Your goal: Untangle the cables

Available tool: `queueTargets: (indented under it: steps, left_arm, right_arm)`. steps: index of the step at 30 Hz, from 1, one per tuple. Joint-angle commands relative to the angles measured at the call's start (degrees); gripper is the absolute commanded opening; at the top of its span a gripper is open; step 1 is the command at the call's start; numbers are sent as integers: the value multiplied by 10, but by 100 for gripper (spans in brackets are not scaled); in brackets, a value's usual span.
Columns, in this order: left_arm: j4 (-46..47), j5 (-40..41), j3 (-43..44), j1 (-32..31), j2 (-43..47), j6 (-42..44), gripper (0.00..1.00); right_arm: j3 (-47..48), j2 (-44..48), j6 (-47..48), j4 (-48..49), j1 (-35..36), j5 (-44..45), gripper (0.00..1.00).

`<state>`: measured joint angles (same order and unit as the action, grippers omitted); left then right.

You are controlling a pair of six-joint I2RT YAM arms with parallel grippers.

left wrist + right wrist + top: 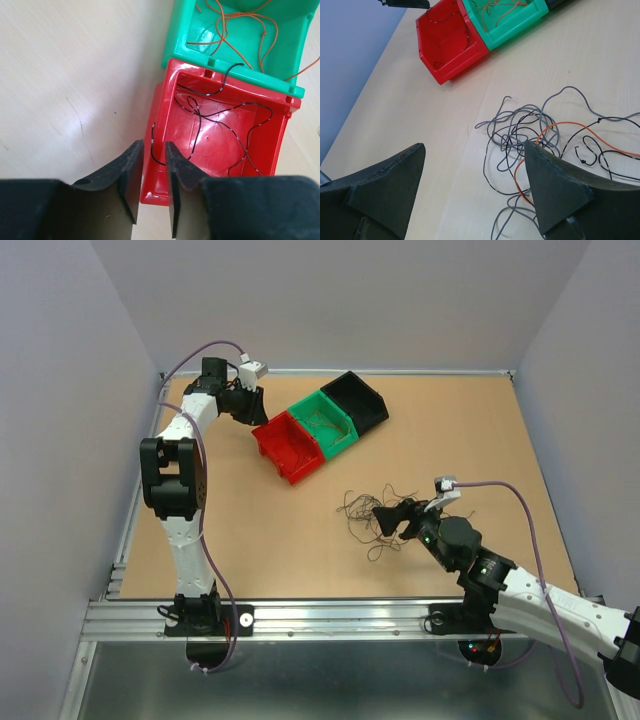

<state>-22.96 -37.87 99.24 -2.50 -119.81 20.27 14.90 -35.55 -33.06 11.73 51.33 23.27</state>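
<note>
Table (395,125) cables (520,130): orange strand (565,123) wrist-view only.

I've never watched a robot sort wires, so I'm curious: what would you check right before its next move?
1. Right gripper open: ok.
2. Tangle lies just ahead of it: ok.
3. Black wire fully inside the red bin: not ok, it drapes over the rim.
4. Left gripper free of that wire: cannot tell.
5. Green bin holds orange wires: ok.
</note>
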Motion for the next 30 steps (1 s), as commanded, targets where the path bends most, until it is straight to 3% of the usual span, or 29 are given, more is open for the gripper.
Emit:
queueTargets:
  steps: [1, 3, 8, 9, 10, 12, 14, 16, 19, 30]
  left_arm:
    - [13, 11, -6, 4, 34, -3, 31]
    - [12, 11, -4, 4, 31, -3, 28]
    - [10, 20, -4, 4, 27, -1, 38]
    - [10, 21, -4, 4, 27, -1, 36]
    - [11, 22, -3, 4, 26, -2, 26]
    - [10, 23, -2, 4, 25, -1, 16]
    - [8, 21, -3, 4, 24, 0, 16]
    - [8, 23, -4, 4, 23, 2, 24]
    - [8, 25, -5, 3, 22, 1, 24]
    - [14, 31, -12, 3, 24, 13, 0]
  right_arm:
    - [-12, 10, -4, 6, 0, -5, 84]
    - [-13, 14, -4, 5, -1, -6, 84]
    - [-13, 20, -4, 1, 0, -6, 84]
    - [-14, 20, -5, 1, 0, -5, 84]
    - [-13, 22, -4, 0, 0, -6, 84]
    - [-14, 23, -4, -1, 0, -5, 84]
    - [-14, 26, -4, -2, 0, -5, 84]
    - [-14, 28, -4, -4, 0, -5, 84]
    - [-14, 29, -4, -7, 0, -6, 84]
    - [-14, 42, -3, -14, 0, -6, 83]
